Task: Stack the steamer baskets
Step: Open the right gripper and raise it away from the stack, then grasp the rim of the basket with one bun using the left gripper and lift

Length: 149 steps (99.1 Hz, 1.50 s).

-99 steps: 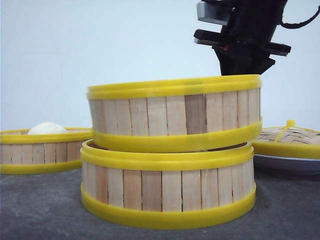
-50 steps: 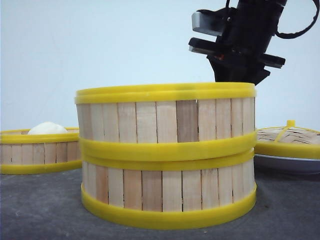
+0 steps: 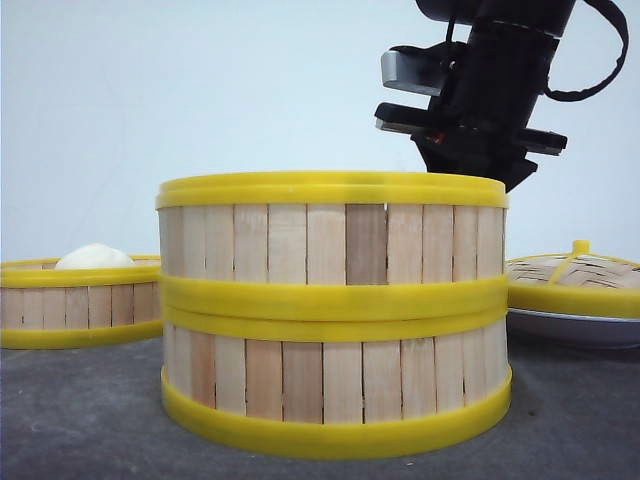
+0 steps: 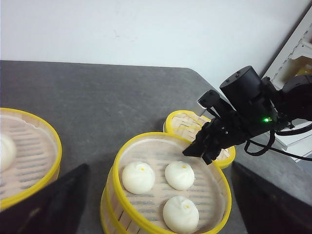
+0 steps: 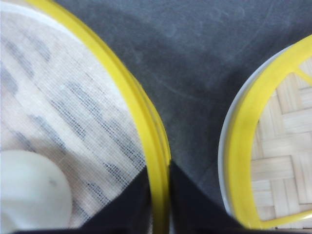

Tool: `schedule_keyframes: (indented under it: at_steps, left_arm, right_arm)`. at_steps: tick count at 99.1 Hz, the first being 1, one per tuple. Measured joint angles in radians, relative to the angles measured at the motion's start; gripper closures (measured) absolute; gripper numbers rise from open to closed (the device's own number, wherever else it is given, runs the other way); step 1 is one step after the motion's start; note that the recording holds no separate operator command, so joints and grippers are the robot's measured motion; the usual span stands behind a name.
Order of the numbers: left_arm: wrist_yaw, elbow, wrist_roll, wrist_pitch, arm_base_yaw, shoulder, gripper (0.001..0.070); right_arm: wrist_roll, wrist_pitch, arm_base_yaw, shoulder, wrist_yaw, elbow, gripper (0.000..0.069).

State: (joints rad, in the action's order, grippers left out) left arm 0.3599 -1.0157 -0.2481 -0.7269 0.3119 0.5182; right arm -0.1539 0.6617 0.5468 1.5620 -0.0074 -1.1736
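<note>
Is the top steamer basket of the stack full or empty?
Not empty: the top steamer basket holds three white buns on its liner.

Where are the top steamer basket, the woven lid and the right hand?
top steamer basket [image 3: 330,245], front view, slatted wall.
woven lid [image 3: 575,270], front view, woven dome.
right hand [image 5: 158,204], right wrist view, between fingertips at the rim.

Two yellow-rimmed slatted steamer baskets [image 3: 333,312] stacked flush, three buns in the top one; third basket [image 3: 80,302] left of the stack, apart.
</note>
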Motion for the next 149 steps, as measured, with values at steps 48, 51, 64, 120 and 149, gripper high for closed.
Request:
schedule_keyframes:
  at_steps: [48, 51, 64, 120, 149]
  left_arm:
    - [-0.046, 0.0, 0.019, -0.013, 0.0, 0.0, 0.0158]
    - [-0.061, 0.0, 0.021, -0.014, 0.0, 0.0, 0.0158]
    - [-0.135, 0.0, 0.029, -0.013, 0.0, 0.002, 0.0158]
    - [-0.383, 0.0, 0.061, 0.204, -0.173, 0.406, 0.0158]
    - [-0.336, -0.038, 0.022, 0.243, -0.357, 0.745, 0.0158]
  right_arm:
    - [0.017, -0.037, 0.019, -0.263, 0.105, 0.0, 0.03]
    - [0.022, -0.037, 0.024, -0.321, 0.116, 0.0, 0.03]
    - [0.043, 0.017, 0.043, -0.525, 0.153, -0.002, 0.03]
    - [-0.036, 0.307, 0.18, -1.025, 0.193, 0.0, 0.03]
    - [-0.053, 0.292, 0.181, -1.017, 0.13, 0.004, 0.03]
